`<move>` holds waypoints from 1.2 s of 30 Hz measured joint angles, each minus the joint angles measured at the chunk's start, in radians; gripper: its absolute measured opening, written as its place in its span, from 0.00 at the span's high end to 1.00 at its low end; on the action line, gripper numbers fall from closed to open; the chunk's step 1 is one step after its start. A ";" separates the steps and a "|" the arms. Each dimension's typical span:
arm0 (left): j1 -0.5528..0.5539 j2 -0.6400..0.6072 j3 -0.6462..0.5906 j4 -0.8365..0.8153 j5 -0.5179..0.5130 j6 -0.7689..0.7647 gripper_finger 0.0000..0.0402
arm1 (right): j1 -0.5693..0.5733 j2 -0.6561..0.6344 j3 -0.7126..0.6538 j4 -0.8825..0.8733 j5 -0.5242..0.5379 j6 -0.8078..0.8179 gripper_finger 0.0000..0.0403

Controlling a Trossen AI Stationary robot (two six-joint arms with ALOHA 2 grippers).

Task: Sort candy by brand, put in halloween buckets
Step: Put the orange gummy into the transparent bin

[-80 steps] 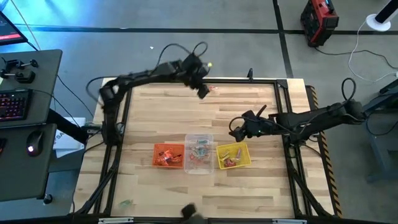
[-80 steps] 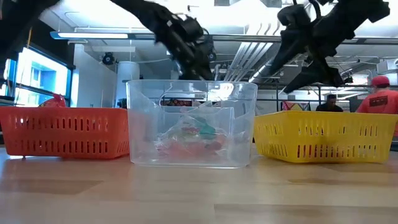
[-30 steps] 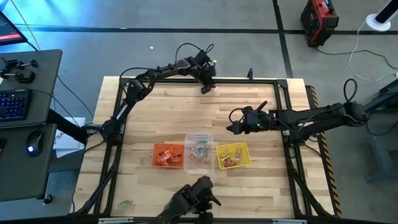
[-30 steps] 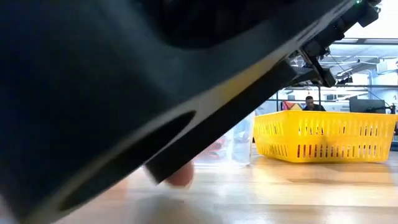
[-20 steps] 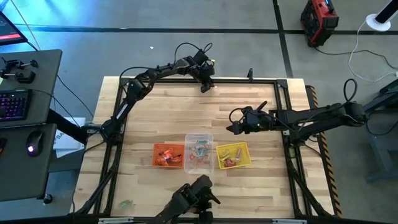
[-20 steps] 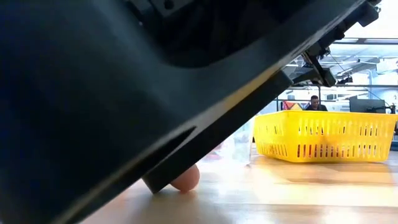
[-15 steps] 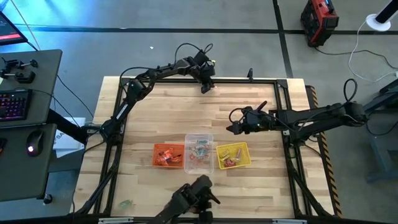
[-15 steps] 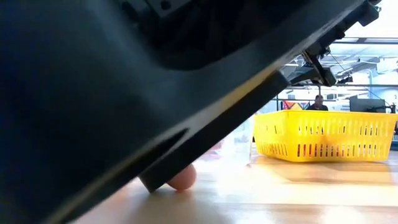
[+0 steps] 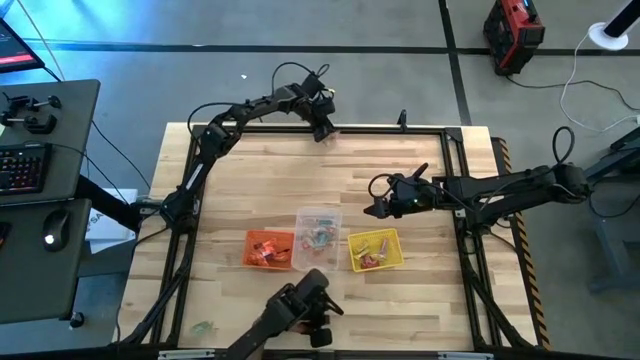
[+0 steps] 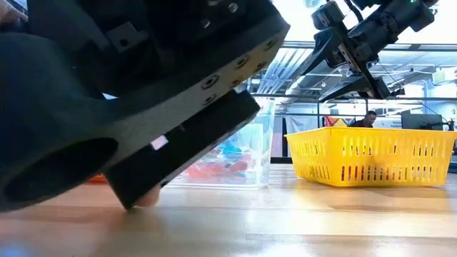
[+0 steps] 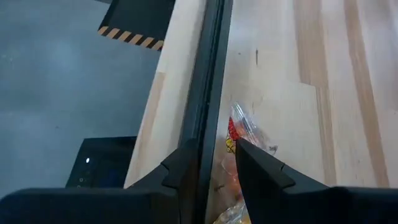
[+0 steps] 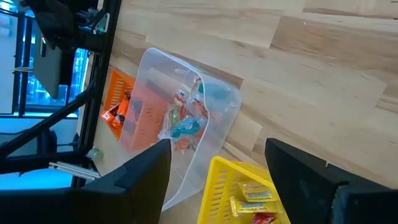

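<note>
- Candy [image 11: 244,132]: a red-and-clear wrapped piece at the tabletop's [image 9: 400,170] top edge, high view, beside the black frame rail.
- Left hand [image 9: 322,131] slightly open around it.
- Right hand [image 9: 374,209] open, empty, above the yellow bucket [image 9: 375,250].

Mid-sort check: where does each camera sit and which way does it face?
High: overhead, straight down on the table; both arms show, left gripper at the far edge, right gripper mid-table.
Low: table height, facing across; a dark object blocks most, yellow bucket and right arm visible.
Left wrist: past its fingers at a candy by the rail.
Right wrist: past its open fingers at the clear bucket.
Shared: high and right wrist both show both buckets.
</note>
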 joint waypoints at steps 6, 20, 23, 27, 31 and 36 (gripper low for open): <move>-0.021 0.000 0.001 -0.001 0.018 0.033 0.75 | 0.000 0.000 0.000 0.000 0.004 -0.003 0.37; -0.064 -0.010 0.000 -0.056 -0.032 0.096 0.93 | 0.000 0.000 0.000 0.000 0.041 0.000 0.37; -0.066 -0.010 0.000 -0.078 -0.040 0.080 0.92 | 0.000 0.000 0.000 0.000 0.042 -0.001 0.37; -0.068 -0.009 0.000 -0.081 -0.040 0.062 0.87 | 0.000 0.000 0.000 -0.005 0.042 -0.003 0.37; -0.071 -0.009 0.000 -0.084 -0.083 0.050 0.82 | 0.000 0.000 0.000 -0.005 0.042 -0.001 0.37; -0.078 -0.009 0.001 -0.125 -0.128 0.089 0.90 | 0.000 0.000 0.000 -0.005 0.037 0.005 0.37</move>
